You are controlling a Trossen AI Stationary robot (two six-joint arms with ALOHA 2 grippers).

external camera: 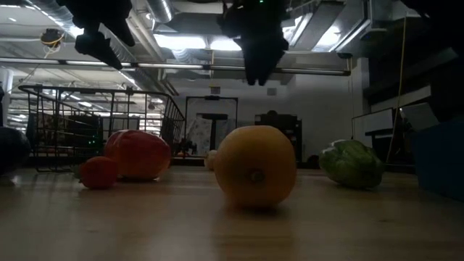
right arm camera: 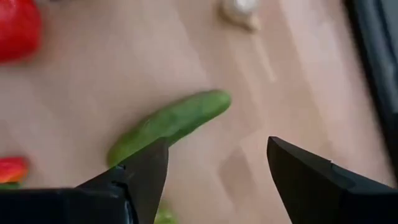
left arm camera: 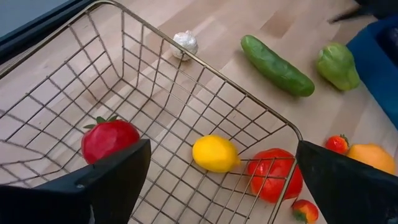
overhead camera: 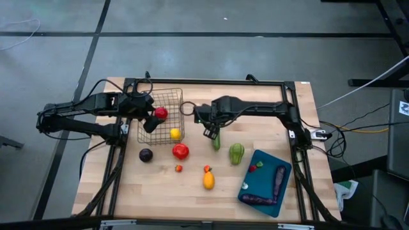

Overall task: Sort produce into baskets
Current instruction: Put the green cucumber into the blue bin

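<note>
- The wire basket (overhead camera: pixel 161 115) stands on the wooden desk (overhead camera: pixel 192 185) and serves as the reference point.
- Inside the basket lie a red tomato (overhead camera: pixel 161 113) and a yellow lemon (overhead camera: pixel 175 133).
- The left hand (overhead camera: pixel 151 123) hovers above the basket with its fingers spread wide and nothing between them.
- The right hand (overhead camera: pixel 210 133) hangs just beside the basket, on the side toward the blue tray (overhead camera: pixel 265 184). Its fingers stand apart, empty, directly over the cucumber (right arm camera: pixel 168 122).
- The cucumber lies flat on the desk near the basket; a green pepper (overhead camera: pixel 237 153) lies beyond it, toward the tray.
- A white garlic bulb (left arm camera: pixel 185 43) rests on the desk just outside the basket wall.
- A large tomato (overhead camera: pixel 180 151) sits just outside the basket's corner nearest the lemon; a dark eggplant (overhead camera: pixel 146 154) lies near it.
- An orange fruit (overhead camera: pixel 208 180) lies farther from the basket, with a small red piece (overhead camera: pixel 179 168) close by.
- The tray sits well apart from the basket and holds purple eggplants (overhead camera: pixel 279 180).
</note>
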